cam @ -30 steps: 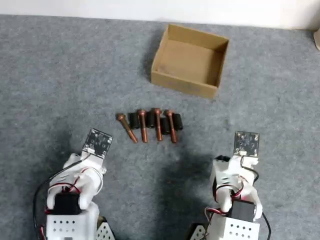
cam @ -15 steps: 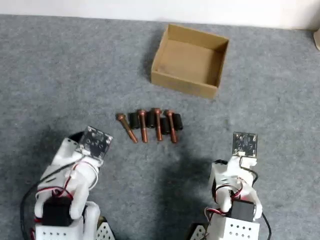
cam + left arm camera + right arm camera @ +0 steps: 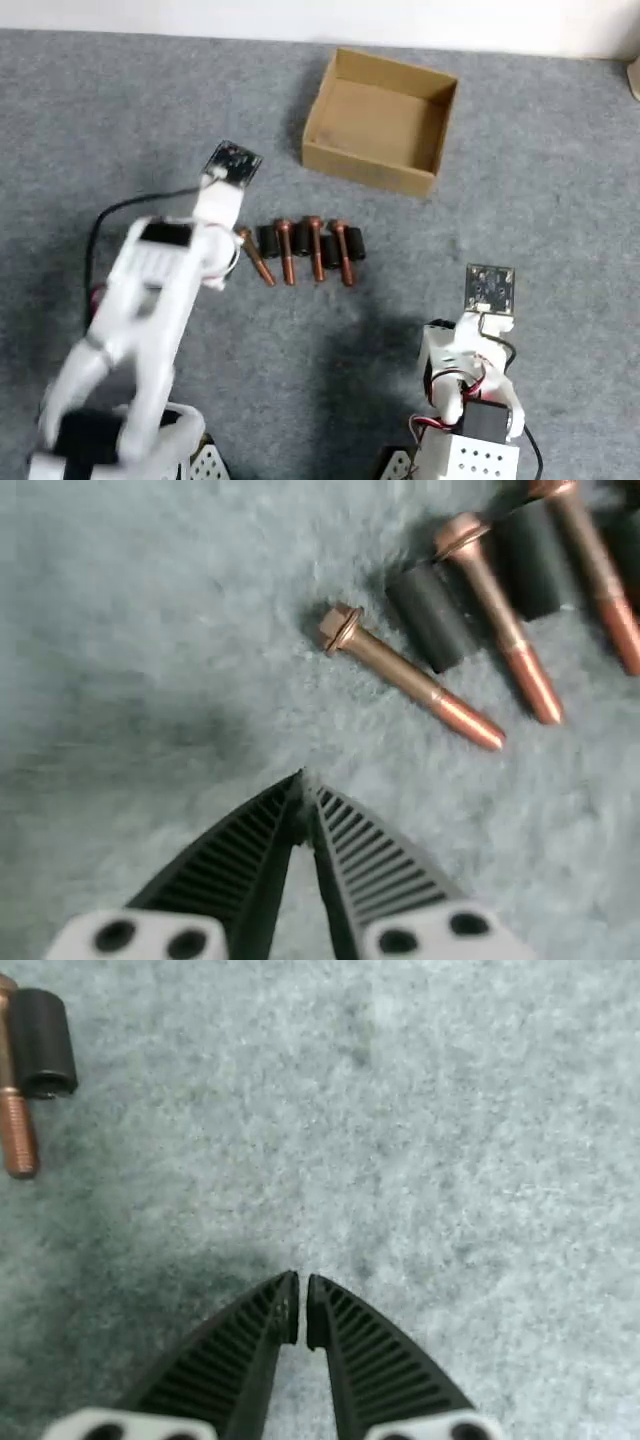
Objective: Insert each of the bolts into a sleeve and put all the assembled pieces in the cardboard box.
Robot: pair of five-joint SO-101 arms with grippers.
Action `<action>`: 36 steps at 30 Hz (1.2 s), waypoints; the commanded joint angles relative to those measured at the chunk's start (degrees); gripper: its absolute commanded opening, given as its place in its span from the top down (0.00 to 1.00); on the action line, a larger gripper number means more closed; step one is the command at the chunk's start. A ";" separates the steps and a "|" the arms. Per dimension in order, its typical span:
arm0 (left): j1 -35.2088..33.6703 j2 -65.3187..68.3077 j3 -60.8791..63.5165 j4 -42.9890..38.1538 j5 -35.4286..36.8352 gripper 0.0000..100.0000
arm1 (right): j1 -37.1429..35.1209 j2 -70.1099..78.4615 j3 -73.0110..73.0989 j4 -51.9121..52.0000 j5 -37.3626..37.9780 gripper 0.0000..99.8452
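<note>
Four copper-coloured bolts [image 3: 316, 248] lie in a row on the grey carpet [image 3: 120, 110], at the middle of the table, heads pointing toward the cardboard box [image 3: 375, 175]. Black sleeves [image 3: 300, 237] lie between and beside the bolts, touching or just beside them; no bolt is seated in a sleeve. The leftmost bolt [image 3: 254, 256] lies tilted, its tip angled toward the rest of the row. The cardboard box stands upright with its open side up, apart from the row, on the side away from the arms. The left arm [image 3: 160, 270] is stretched over the carpet beside the left end of the row. The left gripper [image 3: 303, 790] is clenched with its fingertips meeting and grasps nothing; it hangs above bare carpet near the leftmost bolt [image 3: 405, 675], not touching it. The right arm [image 3: 470, 380] sits folded near its base, well apart from the row. The right gripper [image 3: 298, 1305] is likewise closed to a hairline gap and holds nothing, above bare carpet, with one bolt [image 3: 12, 1110] and one sleeve [image 3: 42, 1042] off to the side.
</note>
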 commanded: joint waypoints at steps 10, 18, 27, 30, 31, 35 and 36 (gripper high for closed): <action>2.51 12.35 -10.07 -1.67 10.29 0.99 | -0.13 -0.48 7.96 -0.04 -0.26 0.98; 2.24 11.74 -6.99 -4.48 11.43 0.99 | -2.86 1.54 -3.12 -1.36 6.77 0.98; -0.22 11.65 -7.08 -4.75 11.52 0.99 | -14.99 38.02 -28.26 -12.53 -2.11 0.93; -0.31 11.74 -6.73 -5.80 11.52 0.99 | -22.73 54.90 -40.22 -13.49 -7.91 0.93; -0.31 11.74 -6.73 -5.89 11.52 0.99 | -24.57 60.00 -43.74 -13.67 -9.23 0.93; -0.40 11.74 -6.64 -5.89 11.52 0.99 | -29.23 77.49 -56.13 -13.76 -14.24 0.93; -0.40 11.74 -6.64 -5.89 11.52 0.99 | -29.58 81.01 -58.68 -13.85 -15.47 0.93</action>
